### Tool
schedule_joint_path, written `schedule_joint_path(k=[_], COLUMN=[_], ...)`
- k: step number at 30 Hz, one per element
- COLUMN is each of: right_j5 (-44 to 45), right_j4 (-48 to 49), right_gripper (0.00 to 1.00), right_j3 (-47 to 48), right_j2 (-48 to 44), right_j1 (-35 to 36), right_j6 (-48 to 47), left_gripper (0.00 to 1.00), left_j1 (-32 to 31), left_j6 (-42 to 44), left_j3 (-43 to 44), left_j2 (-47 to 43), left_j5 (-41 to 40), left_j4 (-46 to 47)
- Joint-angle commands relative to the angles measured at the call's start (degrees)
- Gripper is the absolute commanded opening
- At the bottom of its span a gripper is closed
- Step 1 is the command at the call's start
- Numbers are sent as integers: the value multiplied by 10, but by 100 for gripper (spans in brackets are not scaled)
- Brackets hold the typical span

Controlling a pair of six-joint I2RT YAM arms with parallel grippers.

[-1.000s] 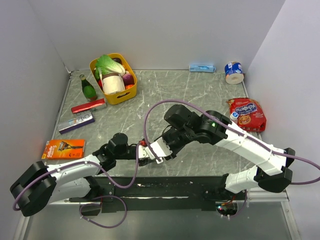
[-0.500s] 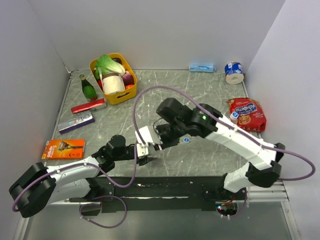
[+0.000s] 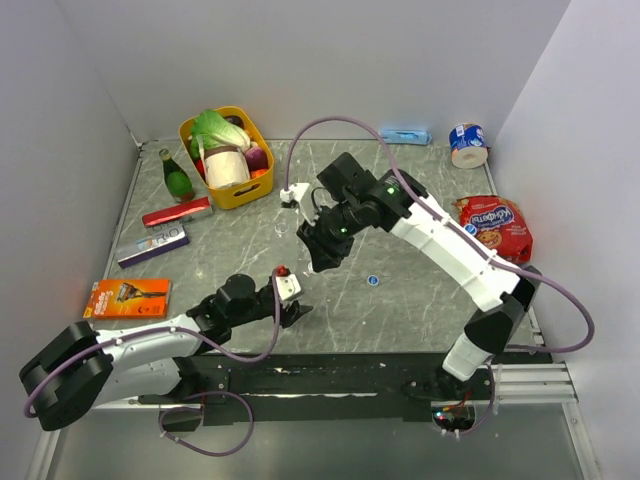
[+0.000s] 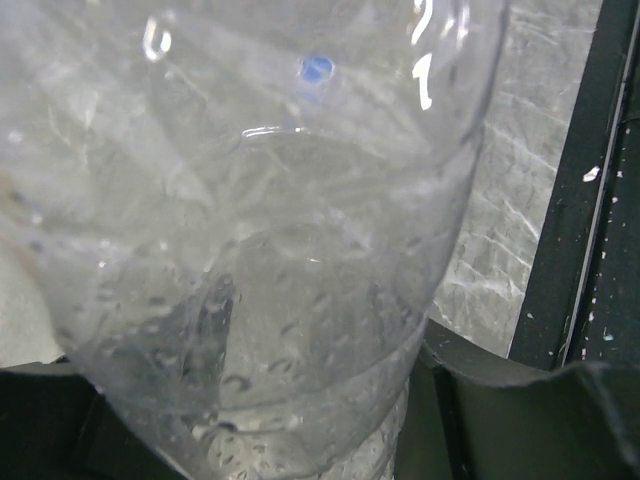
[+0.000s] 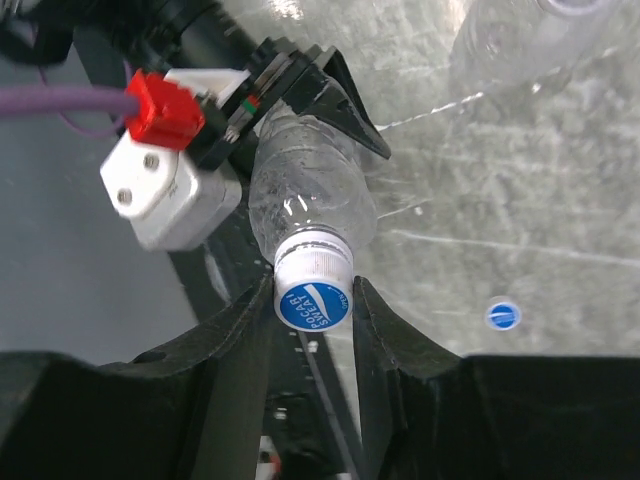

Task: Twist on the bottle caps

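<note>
Bottle capped in left hand, right hand closed on its cap

Grip first: the left hand (image 3: 292, 312) is closed tight round the lower body of a small clear plastic bottle (image 5: 310, 200). Its black jaws press the see-through wall from both sides, and the bottle fills nearly all of the left wrist view. The bottle leans out of that hand with its neck pointing away from the wrist. A round blue cap (image 5: 313, 303) with white lettering sits on the neck over a white collar.

The right hand (image 3: 318, 258) has the blue cap clamped. Its dark fingers (image 5: 230, 380) stand partly apart, and the capped neck shows in the gap between them, in line with the tips. From overhead this hand is apart from the left hand, farther out over the grey marbled worktop (image 3: 400, 310), and the cap is pinched between its fingertips.

A loose blue cap (image 5: 503, 316) of the same kind lies flat on the worktop off to one side of the right hand's fingers, well clear of them. A second clear bottle (image 5: 520, 40), open at the neck, stands on the worktop farther out past the held bottle.
</note>
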Motion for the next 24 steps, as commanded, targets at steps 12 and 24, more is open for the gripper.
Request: schedule_joint_path(k=[12,24], right_j5=[-7,-75], right_j4=[-67,-136], right_gripper=[52,100], right_j3=[41,120], right_j2=[69,1], right_j1=[4,-63], right_j6=[118,-21], left_gripper=[1,1], left_j1=[-1,10], left_j6=[-22,-44], left_j3=[46,19], left_j2=[17,17], left_j5=[-16,69], left_j4=[108,67])
